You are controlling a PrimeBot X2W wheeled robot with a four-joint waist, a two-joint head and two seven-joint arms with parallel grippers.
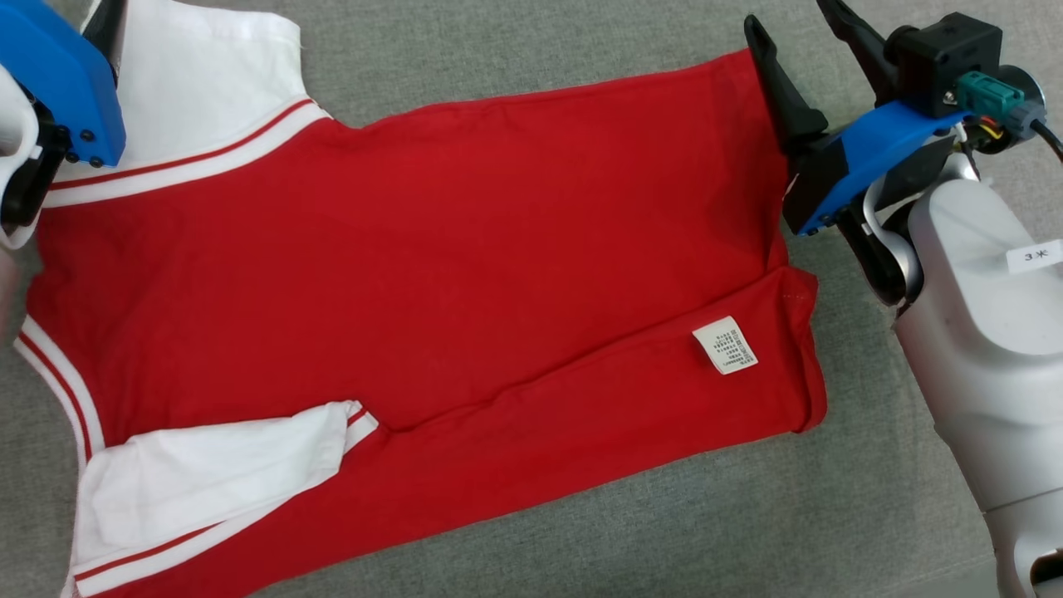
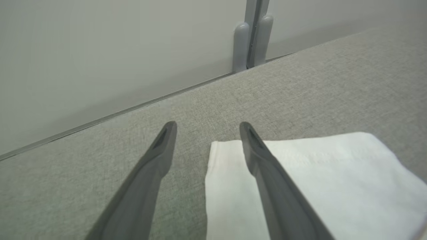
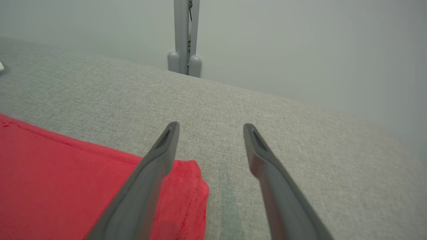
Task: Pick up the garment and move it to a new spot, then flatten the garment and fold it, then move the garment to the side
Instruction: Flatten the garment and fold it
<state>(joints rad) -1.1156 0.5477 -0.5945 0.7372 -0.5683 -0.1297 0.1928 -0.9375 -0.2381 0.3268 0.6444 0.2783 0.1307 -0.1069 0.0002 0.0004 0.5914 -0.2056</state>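
Open and empty, our left end effector overhangs the garment's sleeve, our right end effector its hem; wrist views show a wall.

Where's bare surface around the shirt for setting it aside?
Free: the grey strip beyond the garment's far edge, between white sleeve and right gripper; and the near grey corner between hem and right forearm. Crowded: the hem's far corner at the right gripper, the sleeve under the left gripper.

Garment flat on worktop, left claw above its far-left sleeve, right claw at its far-right corner, label near the right edge.
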